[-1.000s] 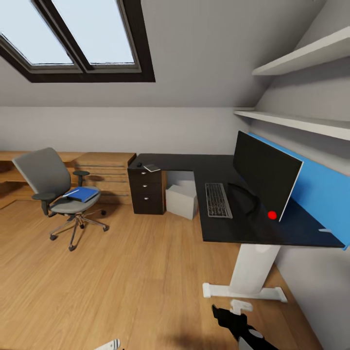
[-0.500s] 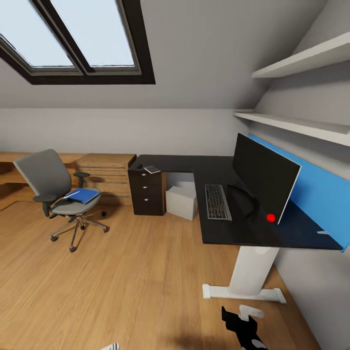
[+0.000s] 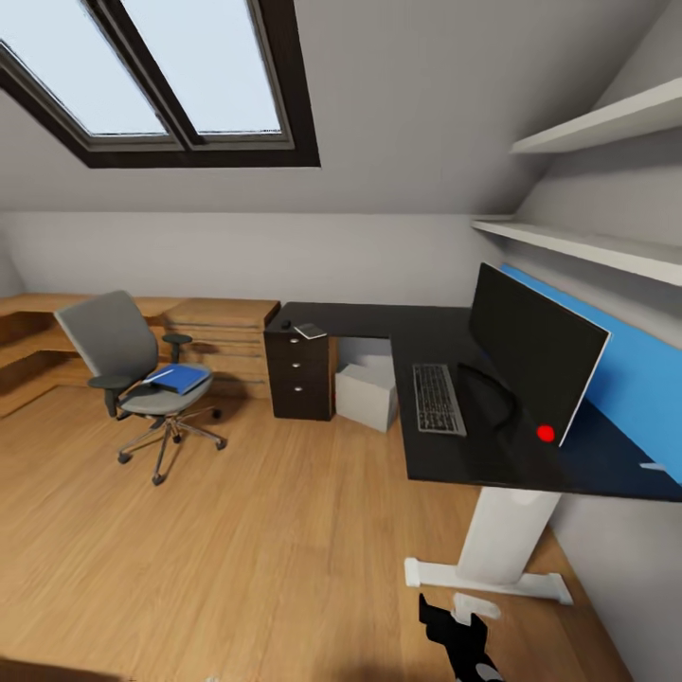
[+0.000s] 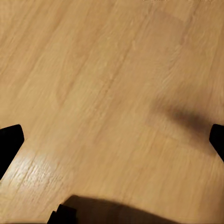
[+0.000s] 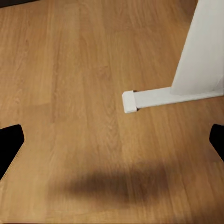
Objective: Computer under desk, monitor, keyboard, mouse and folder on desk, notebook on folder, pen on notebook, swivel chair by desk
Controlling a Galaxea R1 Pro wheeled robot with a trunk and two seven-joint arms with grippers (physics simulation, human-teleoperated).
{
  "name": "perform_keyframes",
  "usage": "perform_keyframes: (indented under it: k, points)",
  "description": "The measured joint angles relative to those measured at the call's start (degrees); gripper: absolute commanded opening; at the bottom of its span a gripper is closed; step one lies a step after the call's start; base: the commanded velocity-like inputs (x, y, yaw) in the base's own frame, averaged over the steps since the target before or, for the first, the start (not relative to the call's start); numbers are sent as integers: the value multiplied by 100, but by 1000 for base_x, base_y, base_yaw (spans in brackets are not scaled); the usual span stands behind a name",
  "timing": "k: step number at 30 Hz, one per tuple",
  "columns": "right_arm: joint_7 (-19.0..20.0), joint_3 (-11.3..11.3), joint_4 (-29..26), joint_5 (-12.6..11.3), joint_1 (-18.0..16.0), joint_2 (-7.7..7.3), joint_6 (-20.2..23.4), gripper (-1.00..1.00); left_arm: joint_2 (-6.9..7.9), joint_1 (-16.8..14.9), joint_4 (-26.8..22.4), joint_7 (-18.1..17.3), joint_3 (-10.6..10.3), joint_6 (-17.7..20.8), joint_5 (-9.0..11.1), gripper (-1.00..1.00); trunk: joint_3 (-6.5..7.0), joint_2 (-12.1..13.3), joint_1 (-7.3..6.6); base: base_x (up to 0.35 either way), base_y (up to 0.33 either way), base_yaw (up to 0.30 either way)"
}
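Observation:
The glossy black L-shaped desk (image 3: pixel 379 320) stands at the right wall. On it are the wide black monitor (image 3: pixel 530 346) and, in front of it, the slim keyboard (image 3: pixel 439 399). The light-grey computer (image 3: pixel 367 394) sits on the floor under the desk. The small notebook (image 3: pixel 310 331) and the mouse (image 3: pixel 286 324) lie on the desk's far end, above the drawers. The grey swivel chair (image 3: pixel 118 346) stands apart at the left with the blue folder (image 3: pixel 179 379) on its seat. I cannot make out the pen. My right gripper (image 3: pixel 453 620) (image 5: pixel 112 142) and left gripper (image 4: pixel 112 142) hang open over the wooden floor.
A blue upright panel (image 3: pixel 630 379) lines the wall behind the monitor, under two white shelves (image 3: pixel 587 242). A light-wood drawer chest (image 3: pixel 223 332) stands between chair and desk. The desk's white leg and foot (image 3: pixel 493 573) (image 5: pixel 154 98) are close to my right gripper. Wooden floor (image 3: pixel 237 530) lies ahead.
The head camera has turned, so the whole room sits further right in the picture. The objects keep their places, and the right gripper still hangs low near the desk foot.

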Motion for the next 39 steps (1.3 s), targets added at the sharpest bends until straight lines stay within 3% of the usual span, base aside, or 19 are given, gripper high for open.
perform_keyframes:
  k: [12,24,39]
  points:
    - [-2,2,12,5,0,84,-26,100,4,0,26,-7,-17,-316,-4,100,0,0,0,0,0,269]
    - [-2,2,60,5,0,90,-31,100,9,0,30,-8,-17,-379,0,100,-14,0,-1,14,0,271]
    - [-2,5,98,5,1,90,-54,100,10,-1,49,-8,-17,-389,2,100,-27,-1,-3,274,0,61]
